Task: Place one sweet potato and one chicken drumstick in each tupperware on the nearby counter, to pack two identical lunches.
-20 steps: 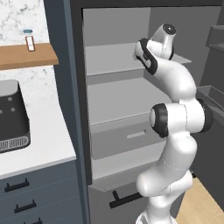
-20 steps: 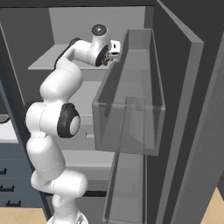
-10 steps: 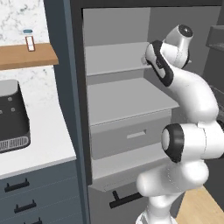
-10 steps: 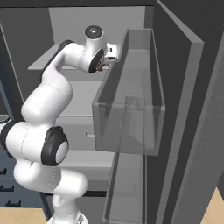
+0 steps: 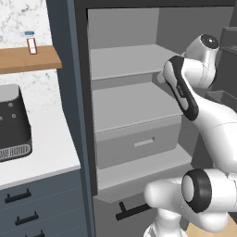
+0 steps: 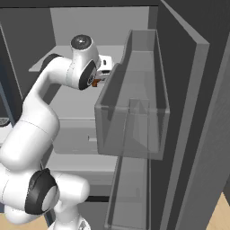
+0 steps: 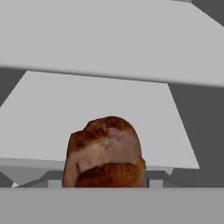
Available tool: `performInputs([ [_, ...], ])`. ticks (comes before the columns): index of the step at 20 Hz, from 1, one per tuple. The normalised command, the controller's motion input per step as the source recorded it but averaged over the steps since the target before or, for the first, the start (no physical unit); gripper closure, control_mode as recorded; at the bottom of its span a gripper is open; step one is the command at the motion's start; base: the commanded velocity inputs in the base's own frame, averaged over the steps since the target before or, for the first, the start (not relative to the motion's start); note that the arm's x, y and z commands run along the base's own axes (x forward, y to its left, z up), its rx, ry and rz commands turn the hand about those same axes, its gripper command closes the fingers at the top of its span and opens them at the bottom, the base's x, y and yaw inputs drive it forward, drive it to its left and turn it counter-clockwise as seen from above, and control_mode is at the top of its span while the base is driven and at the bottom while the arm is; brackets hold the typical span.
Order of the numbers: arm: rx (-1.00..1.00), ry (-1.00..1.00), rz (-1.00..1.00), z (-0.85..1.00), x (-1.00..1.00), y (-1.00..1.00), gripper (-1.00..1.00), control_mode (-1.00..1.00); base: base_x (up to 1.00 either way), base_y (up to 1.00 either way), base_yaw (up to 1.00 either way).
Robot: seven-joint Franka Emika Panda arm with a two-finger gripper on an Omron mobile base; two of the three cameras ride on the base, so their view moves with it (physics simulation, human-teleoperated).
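Gripping a lumpy reddish-brown chicken drumstick [image 7: 105, 153], the gripper [image 6: 99, 81] hangs above the bare grey fridge shelf [image 7: 96, 113], beside the clear door bin [image 6: 134, 103].

Base views flanking fridge [image 5: 134, 106]; hand close-up

I'm facing an open grey fridge with pale shelves [image 5: 132, 104], a clear door bin [image 6: 134, 112], a marble-patterned wall [image 5: 28, 16] and a wooden wall shelf [image 5: 25, 60].
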Motion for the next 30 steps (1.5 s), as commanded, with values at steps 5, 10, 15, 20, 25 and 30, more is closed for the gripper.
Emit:
performInputs([
  [5,-0.07,0.18,0.00,-0.13,-1.00,0.18,1.00,-1.00,0.00,0.00,0.00],
  [10,-0.01,0.19,0.00,-0.36,-0.93,0.04,1.00,-1.00,0.00,0.00,0.00],
  [15,0.00,0.17,0.00,-0.51,-0.87,0.00,1.00,-1.00,0.00,0.00,0.00],
  [20,0.00,0.11,0.00,-0.55,-0.85,0.00,1.00,-1.00,0.00,0.00,0.00],
  [25,0.00,0.07,0.00,-0.88,-0.44,0.19,1.00,-1.00,0.00,0.00,0.00],
  [30,0.00,0.00,0.02,-0.15,-0.11,0.14,1.00,1.00,-0.50,0.23,0.09],
])
